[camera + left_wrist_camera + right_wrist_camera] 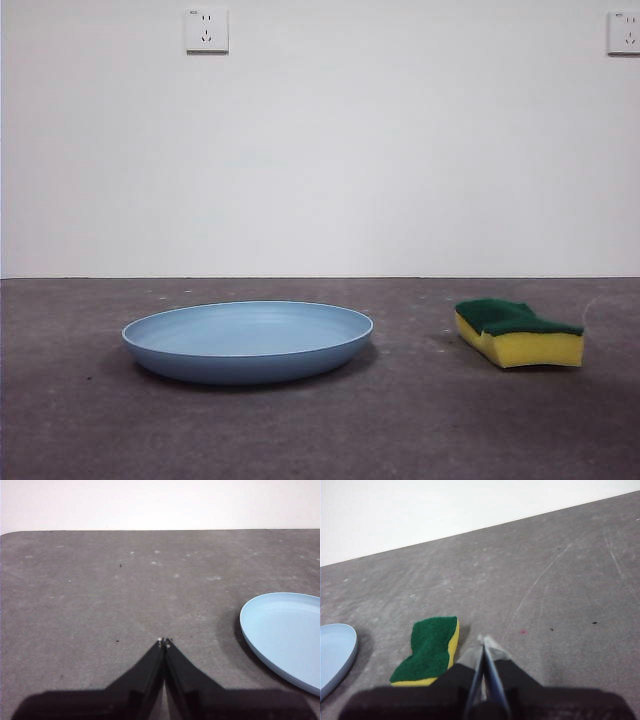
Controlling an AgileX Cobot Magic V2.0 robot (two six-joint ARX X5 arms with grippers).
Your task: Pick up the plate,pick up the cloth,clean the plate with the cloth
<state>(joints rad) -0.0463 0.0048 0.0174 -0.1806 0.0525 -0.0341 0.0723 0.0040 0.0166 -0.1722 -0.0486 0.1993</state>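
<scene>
The light-blue plate (248, 340) lies flat on the dark grey table, left of centre in the front view. The cloth (518, 333), a yellow sponge with a green top, lies to its right, apart from it. No arm shows in the front view. My left gripper (164, 642) is shut and holds nothing, above bare table with the plate's rim (285, 635) off to one side. Over the table next to the cloth (429, 651) hangs my right gripper (484, 639), shut and holding nothing, with a sliver of the plate (336, 652) beyond.
A white wall with two power sockets (206, 30) stands behind the table. The table top (420, 420) is dark grey and scuffed.
</scene>
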